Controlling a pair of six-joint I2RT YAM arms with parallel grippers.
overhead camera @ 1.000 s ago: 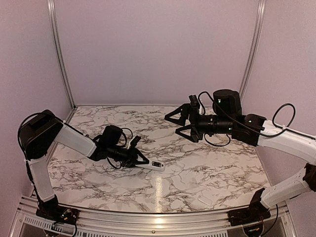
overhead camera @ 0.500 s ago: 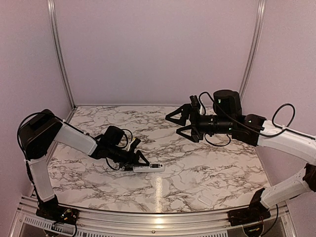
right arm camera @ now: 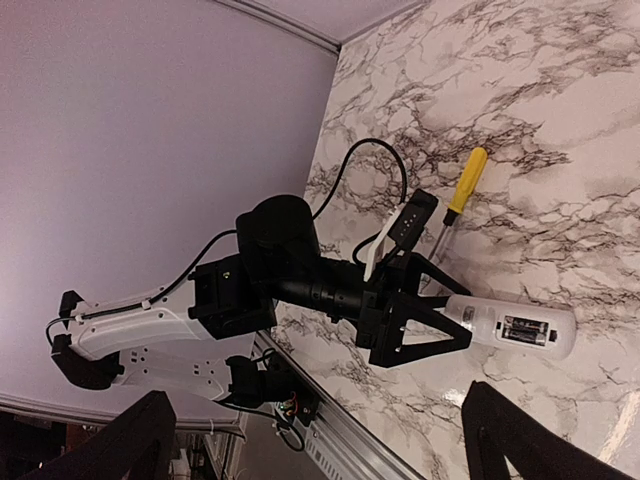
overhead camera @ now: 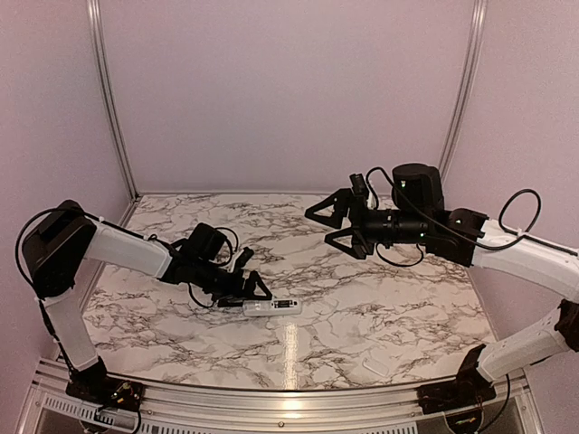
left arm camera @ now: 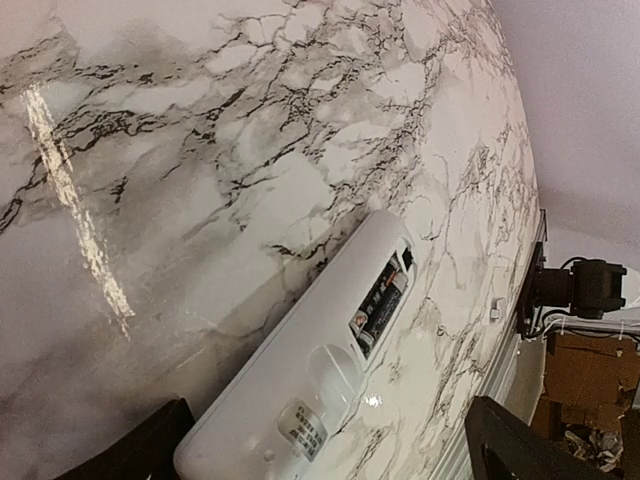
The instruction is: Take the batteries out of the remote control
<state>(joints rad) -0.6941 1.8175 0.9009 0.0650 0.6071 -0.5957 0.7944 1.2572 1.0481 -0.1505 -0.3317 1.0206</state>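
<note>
Marble-patterned table between pale walls. Right gripper hangs wide open, well apart from the remote. Left gripper has its fingers spread, straddling one end of the remote control, a slim white bar lying flat, its open recess showing dark batteries. Their print and a small sticker near the fingers are unreadable.
</note>
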